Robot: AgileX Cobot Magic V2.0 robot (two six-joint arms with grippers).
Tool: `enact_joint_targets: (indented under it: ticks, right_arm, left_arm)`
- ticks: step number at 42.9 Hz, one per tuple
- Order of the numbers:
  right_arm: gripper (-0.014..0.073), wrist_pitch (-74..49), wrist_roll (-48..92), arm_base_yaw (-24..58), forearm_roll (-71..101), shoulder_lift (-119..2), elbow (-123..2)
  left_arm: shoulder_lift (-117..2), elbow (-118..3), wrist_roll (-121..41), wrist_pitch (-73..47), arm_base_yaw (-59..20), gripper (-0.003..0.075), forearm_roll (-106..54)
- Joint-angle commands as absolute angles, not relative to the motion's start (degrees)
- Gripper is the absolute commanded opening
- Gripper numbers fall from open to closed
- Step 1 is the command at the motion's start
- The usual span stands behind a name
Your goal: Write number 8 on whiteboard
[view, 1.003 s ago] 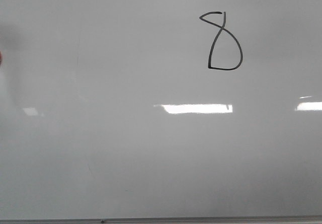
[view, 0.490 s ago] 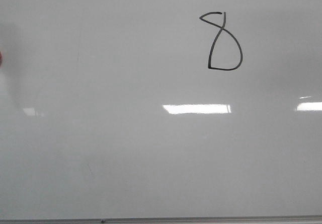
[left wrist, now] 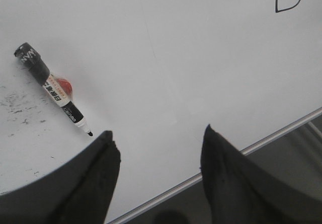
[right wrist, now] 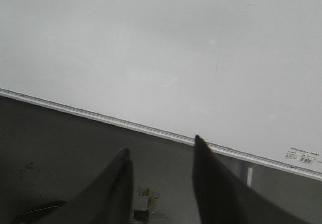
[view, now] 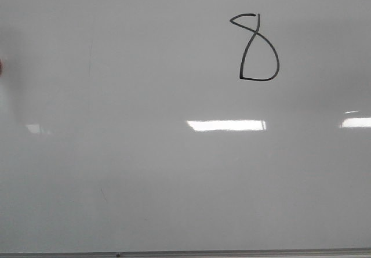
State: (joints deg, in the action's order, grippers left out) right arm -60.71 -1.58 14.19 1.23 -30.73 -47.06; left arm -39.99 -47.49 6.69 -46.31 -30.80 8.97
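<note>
Number 8 [view: 258, 47] stood complete on the whiteboard [view: 174, 171], uncapped marker [left wrist: 52, 88] lying well apart from it; left gripper [left wrist: 156, 156] and right gripper [right wrist: 161, 176] both gaped empty, so best retreat without smudging.

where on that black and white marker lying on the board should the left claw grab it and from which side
Grip the uncapped black and white marker around its labelled mid-barrel, coming straight down from above with the fingers either side of its long axis. It lies flat on the glossy grey-white whiteboard, so only its flanks offer purchase. Avoid the bare tip, which points toward the open left claw, probably wet with ink.
</note>
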Motion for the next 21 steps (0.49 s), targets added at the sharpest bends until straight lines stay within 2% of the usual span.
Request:
enact_joint_targets:
  ticks: [1,8,16,21]
  right_arm:
    - [0.0105,-56.73,-1.73,13.77,0.81,-31.09,-48.27]
    - [-0.0072,-56.95,-1.37,13.77,0.81,-31.09,-48.27]
    - [-0.0069,-57.15,0.0,13.77,0.81,-31.09,-48.27]
    - [-0.0069,-57.21,0.0,13.77,0.81,-31.09,-48.27]
  left_arm:
    - [-39.81,-49.54,7.16,-42.77,-31.23,0.032,9.1]
    - [-39.81,-49.54,7.16,-42.77,-31.23,0.0158,8.88]
    - [-39.81,-49.54,7.16,-42.77,-31.23,-0.0019,8.76]
    - [-39.81,-49.54,7.16,-42.77,-31.23,-0.002,8.66]
